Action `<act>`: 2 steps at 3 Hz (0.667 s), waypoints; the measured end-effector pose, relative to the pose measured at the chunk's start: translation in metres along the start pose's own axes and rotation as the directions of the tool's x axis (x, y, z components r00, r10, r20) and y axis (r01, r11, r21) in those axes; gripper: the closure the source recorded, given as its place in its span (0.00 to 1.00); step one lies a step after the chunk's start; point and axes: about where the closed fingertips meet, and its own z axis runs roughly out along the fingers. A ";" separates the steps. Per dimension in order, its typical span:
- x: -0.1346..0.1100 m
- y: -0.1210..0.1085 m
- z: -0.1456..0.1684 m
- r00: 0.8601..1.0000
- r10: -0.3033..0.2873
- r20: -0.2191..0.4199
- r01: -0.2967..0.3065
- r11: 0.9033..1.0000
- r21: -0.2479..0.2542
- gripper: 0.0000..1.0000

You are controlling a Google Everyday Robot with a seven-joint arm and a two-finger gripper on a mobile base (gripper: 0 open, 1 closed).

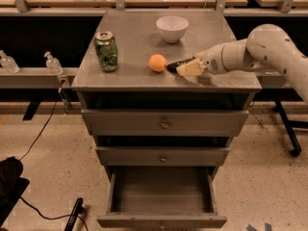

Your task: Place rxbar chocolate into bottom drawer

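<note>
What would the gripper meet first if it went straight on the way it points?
Likely the cabinet top, depth unsure: the gripper, low over the cabinet top with the rxbar chocolate at its tip, points at it.

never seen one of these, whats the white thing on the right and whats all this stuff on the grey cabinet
The white thing is a robot arm, reaching in from the picture's right. Its tip is a pincer, low over the cabinet top, right at a dark wrapped bar, the rxbar chocolate; whether it grips the bar I cannot tell. One camera looks down from the front. Also on top: an orange, a green can, a white bowl. The bottom drawer is pulled open.
</note>
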 end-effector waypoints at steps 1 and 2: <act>-0.001 0.000 -0.001 1.000 0.000 0.000 0.000 1.000 0.000 1.00; -0.001 0.000 -0.001 1.000 0.000 0.000 0.000 1.000 0.000 1.00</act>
